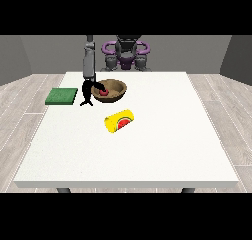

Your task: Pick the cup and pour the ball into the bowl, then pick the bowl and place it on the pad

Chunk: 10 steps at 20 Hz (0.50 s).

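Since the ball (104, 92) already sits in the bowl (116, 97), w/ the cup (120, 120) lying on its side nearby, my hand at the view's left (87, 93) hangs against the bowl's left rim, fingers pointing down; can't tell grip. Pad (61, 96) lies further left, same side.

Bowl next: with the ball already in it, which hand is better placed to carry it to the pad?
Right: that hand is at the bowl's rim, on the side facing the green pad. No other hand shows.
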### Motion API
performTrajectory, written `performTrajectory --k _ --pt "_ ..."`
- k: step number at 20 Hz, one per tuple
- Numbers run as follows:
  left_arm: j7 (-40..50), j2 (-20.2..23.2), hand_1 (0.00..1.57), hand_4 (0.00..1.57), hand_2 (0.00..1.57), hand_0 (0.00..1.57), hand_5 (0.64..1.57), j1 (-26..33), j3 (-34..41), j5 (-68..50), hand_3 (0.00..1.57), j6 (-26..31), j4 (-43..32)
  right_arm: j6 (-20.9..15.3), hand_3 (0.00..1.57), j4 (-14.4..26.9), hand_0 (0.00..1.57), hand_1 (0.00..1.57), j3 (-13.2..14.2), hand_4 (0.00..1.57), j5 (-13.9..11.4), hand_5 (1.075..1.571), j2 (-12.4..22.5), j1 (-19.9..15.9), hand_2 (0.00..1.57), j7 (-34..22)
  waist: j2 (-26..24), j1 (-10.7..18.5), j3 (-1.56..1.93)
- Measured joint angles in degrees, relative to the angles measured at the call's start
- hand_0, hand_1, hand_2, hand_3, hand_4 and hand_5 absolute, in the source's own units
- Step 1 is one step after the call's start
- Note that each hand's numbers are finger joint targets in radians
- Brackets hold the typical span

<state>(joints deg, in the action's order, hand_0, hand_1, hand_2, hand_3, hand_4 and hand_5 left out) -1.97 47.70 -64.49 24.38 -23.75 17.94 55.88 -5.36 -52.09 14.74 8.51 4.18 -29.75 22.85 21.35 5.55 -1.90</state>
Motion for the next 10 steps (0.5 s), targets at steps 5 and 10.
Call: performTrajectory --k 5,10 --pt "-0.33 0.53 0.0 0.0 0.0 0.0 1.547 1.17 0.67 -0.71 0.0 1.52 -1.52 -3.8 1.57 -0.97 1.57 1.57 -2.34 1.17 -4.49 1.457 2.08 1.92 1.57 -3.87 -1.11 0.88 0.08" --pt "-2.46 0.04 0.0 0.0 0.0 0.0 1.547 4.76 1.11 0.02 0.0 2.25 -5.14 -6.67 1.57 -2.55 1.57 1.57 -5.79 1.25 -9.34 1.455 5.25 2.77 1.57 -15.39 -4.54 -0.83 1.0"
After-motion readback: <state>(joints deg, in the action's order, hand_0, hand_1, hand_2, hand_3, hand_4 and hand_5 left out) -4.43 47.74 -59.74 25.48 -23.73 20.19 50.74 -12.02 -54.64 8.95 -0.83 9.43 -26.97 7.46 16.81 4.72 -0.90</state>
